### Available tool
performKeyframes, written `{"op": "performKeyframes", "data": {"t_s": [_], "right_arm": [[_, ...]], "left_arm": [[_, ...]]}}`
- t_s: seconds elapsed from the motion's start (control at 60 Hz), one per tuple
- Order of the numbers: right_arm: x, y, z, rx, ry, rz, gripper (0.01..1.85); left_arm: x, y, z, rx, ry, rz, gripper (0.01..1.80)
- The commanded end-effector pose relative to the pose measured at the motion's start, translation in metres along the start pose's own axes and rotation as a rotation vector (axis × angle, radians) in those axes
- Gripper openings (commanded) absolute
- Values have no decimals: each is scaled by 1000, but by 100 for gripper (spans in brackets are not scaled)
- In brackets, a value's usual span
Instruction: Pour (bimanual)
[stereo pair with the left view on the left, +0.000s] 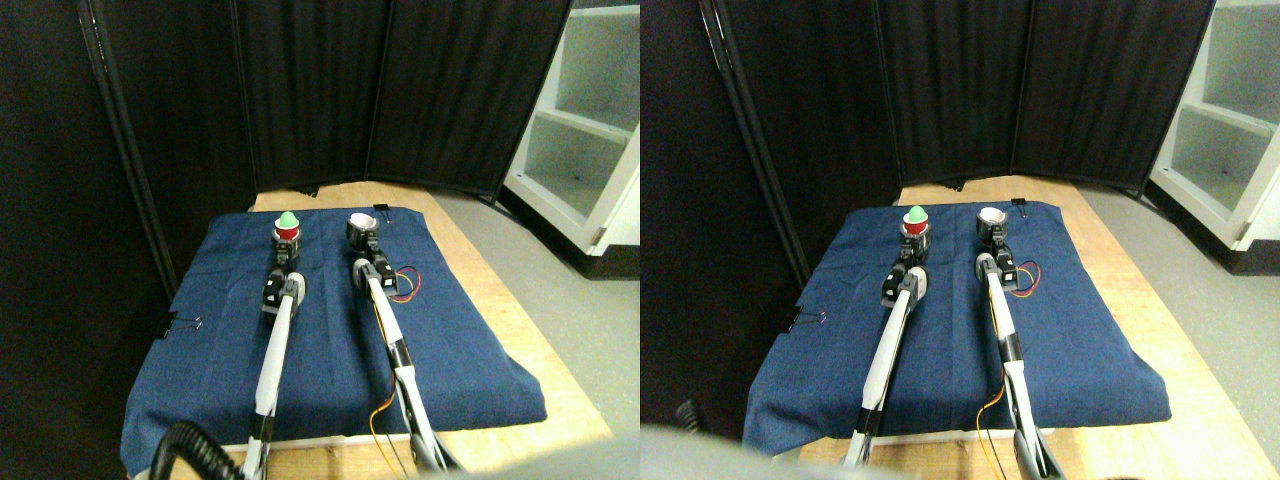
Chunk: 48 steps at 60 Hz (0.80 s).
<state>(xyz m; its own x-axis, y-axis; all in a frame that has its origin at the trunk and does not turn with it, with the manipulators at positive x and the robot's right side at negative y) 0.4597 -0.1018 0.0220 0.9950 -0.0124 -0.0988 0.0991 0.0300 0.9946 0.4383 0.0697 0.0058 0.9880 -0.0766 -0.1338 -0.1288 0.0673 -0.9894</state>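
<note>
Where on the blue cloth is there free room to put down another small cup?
The dark blue denim cloth lies bare left of the left pale manipulator limb, in the strip between both limbs, and widest right of the right limb. The far edge is crowded: red cup with green ball, white-lined cup, coloured wires.

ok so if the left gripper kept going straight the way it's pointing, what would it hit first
The left gripper points away from the robot and already holds the red cup with the green ball on top; the cup would move along with it, though what they would hit first is unclear.
</note>
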Motion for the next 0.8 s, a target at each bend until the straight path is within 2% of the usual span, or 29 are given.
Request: {"op": "performKeyframes", "data": {"t_s": [0.017, 0.283, 0.5, 0.55, 0.617, 0.633, 0.667, 0.733, 0.767, 0.8], "right_arm": [[4, -2, -3, 10, 3, 24, 33], [6, -4, -4, 14, 8, 13, 33], [6, -5, -1, 20, 24, -32, 34], [5, -4, 0, 19, 29, -52, 43], [4, -4, 1, 18, 67, -70, 73], [4, -4, 1, 18, 67, -70, 73], [2, -3, 1, 14, 82, -86, 85], [-1, -2, 2, -10, 105, -102, 103], [-2, -2, 2, -14, 117, -98, 112], [-1, -2, 2, -29, 124, -94, 113]], "left_arm": [[3, -2, 0, -20, -2, -38, 33], [7, 5, 3, -20, -27, -20, 33], [8, 10, 2, 3, -48, -1, 33], [7, 11, 1, 9, -43, 3, 33], [4, 10, -2, 17, -53, 9, 33], [4, 10, -2, 17, -53, 9, 33], [3, 10, -2, 16, -51, 12, 34], [2, 10, -4, 22, -60, 14, 46], [0, 9, -5, 29, -70, 13, 58], [-1, 9, -6, 30, -72, 14, 67]]}}
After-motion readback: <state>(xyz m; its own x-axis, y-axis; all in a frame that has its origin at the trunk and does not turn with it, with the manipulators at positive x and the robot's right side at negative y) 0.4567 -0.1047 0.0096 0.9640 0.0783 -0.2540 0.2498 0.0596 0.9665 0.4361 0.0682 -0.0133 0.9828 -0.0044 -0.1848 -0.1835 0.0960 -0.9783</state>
